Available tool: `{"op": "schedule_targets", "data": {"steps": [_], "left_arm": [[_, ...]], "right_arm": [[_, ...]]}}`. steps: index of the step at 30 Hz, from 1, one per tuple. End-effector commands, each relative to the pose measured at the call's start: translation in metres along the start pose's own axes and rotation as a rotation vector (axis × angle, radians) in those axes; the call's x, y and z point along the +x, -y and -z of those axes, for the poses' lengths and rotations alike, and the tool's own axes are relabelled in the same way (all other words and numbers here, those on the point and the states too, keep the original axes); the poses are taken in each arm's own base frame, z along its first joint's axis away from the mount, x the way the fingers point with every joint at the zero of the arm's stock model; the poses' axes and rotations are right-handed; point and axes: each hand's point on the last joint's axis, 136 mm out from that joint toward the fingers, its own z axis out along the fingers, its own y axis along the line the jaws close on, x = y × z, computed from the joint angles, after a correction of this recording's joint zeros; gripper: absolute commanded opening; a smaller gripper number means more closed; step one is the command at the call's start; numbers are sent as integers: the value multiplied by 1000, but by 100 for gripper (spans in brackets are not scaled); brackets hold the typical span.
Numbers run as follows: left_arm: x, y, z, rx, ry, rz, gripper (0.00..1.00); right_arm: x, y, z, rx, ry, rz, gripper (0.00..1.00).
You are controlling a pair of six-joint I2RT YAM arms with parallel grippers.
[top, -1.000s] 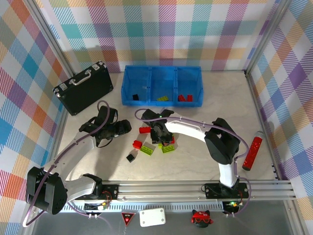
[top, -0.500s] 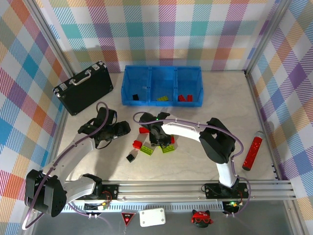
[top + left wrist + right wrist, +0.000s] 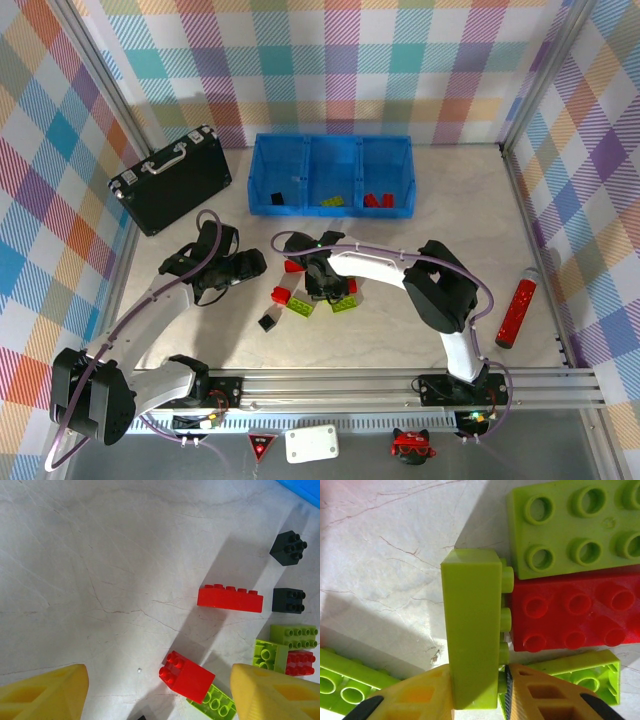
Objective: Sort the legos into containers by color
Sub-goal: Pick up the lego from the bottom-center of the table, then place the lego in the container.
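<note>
Right gripper [image 3: 476,686]: clamped on a lime brick [image 3: 472,640], one yellow finger [image 3: 415,695] pressed to each broad face.
Lime brick: stands on edge, studs pointing sideways toward a red brick [image 3: 570,615] just beside it. Whether they touch I cannot tell.
Around the grip: a larger lime piece [image 3: 575,525] lies flat against the red brick's far side, and more lime pieces lie at both lower corners of the right wrist view.
Left gripper [image 3: 157,680]: jaws wide apart, gripping nothing. It hangs over the table [image 3: 450,200] left of the pile.
Below the left gripper: a small red block [image 3: 187,676] lies between the fingers, a long red brick [image 3: 230,599] beyond it, and two black bricks [image 3: 289,547] further off.
Loose pile [image 3: 305,295]: red, lime and black legos on the table, near the middle and well short of the tray.
Blue tray [image 3: 330,213]: three compartments in a row. Black pieces [image 3: 277,196] lie in the left one, lime [image 3: 333,201] in the middle, red [image 3: 377,200] in the right – perhaps two or three each, too small to count.
Black case [image 3: 170,178]: left of the tray, apart from it.
Red tube [image 3: 518,307]: lies alone at the table's right side.
</note>
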Motion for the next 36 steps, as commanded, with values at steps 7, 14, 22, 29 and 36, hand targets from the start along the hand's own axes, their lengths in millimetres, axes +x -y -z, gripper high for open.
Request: {"op": "schedule_targets", "data": {"steps": [7, 14, 22, 29, 36], "left_arm": [[3, -7, 1, -11, -3, 11, 74], [2, -7, 1, -11, -1, 17, 74], [4, -12, 6, -26, 1, 13, 74], [11, -17, 10, -29, 1, 29, 75], [15, -22, 15, -40, 5, 41, 75]], "right_arm": [[-6, -5, 15, 2, 31, 19, 27], [-23, -11, 41, -6, 97, 60, 27], [-65, -20, 67, -41, 166, 91, 27], [-125, -9, 84, -69, 218, 73, 27], [-182, 15, 83, -87, 252, 35, 27]]}}
